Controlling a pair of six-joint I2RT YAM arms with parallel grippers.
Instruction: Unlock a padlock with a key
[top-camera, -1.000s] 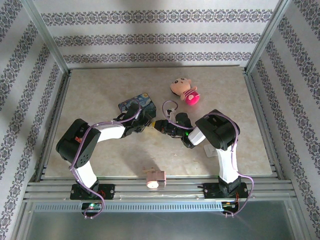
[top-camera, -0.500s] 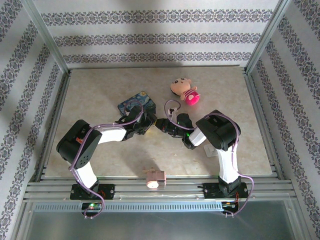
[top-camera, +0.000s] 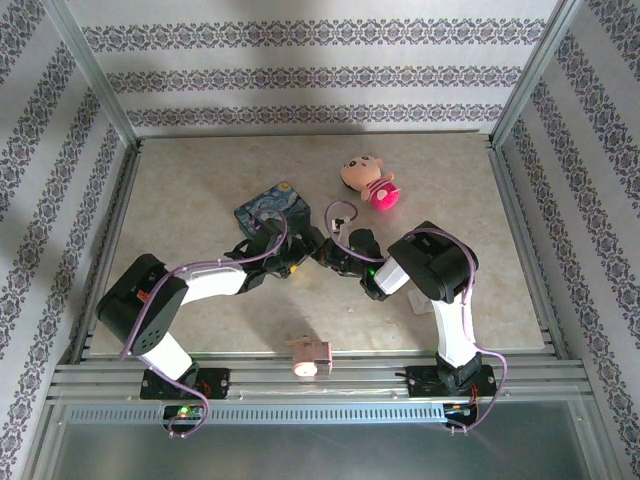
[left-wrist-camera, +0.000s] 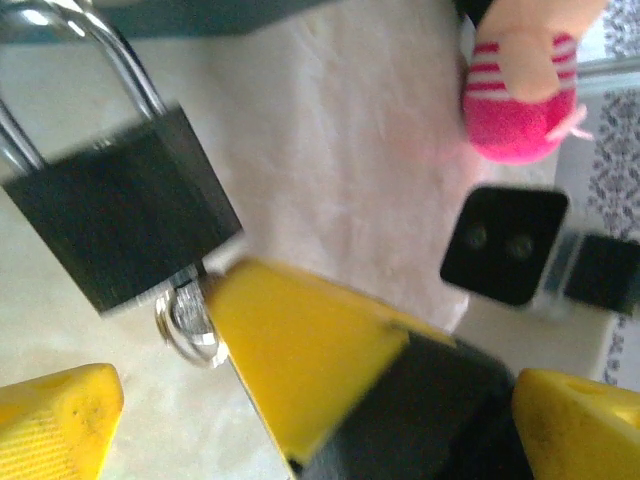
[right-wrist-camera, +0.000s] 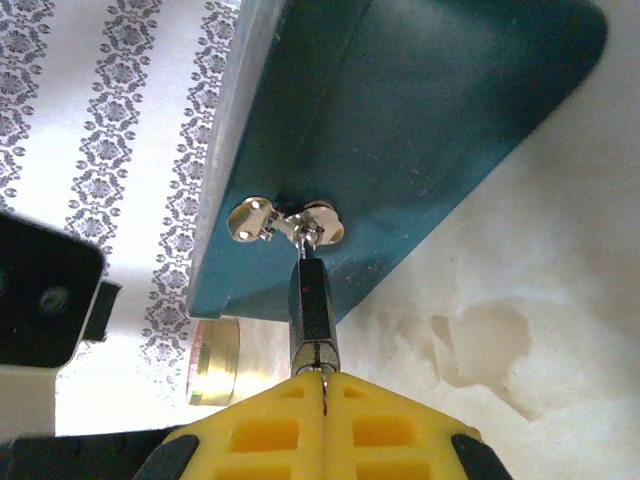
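Padlock (left-wrist-camera: 120, 215) hangs from tin (right-wrist-camera: 400, 130) (closed); right claw (right-wrist-camera: 322, 385) clenches key (left-wrist-camera: 188, 318); left claw (left-wrist-camera: 318, 425) released.

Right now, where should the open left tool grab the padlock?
Probably the padlock by its black body, across the flat side edges, coming at the broad face: its shackle hangs on the tin, and the right tool holds the key.

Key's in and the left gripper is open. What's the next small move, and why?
Probably bring the left gripper to the padlock's body to steady it: the right one grips the key at the base of the padlock, and the shackle looks closed through the hasp on the tin.
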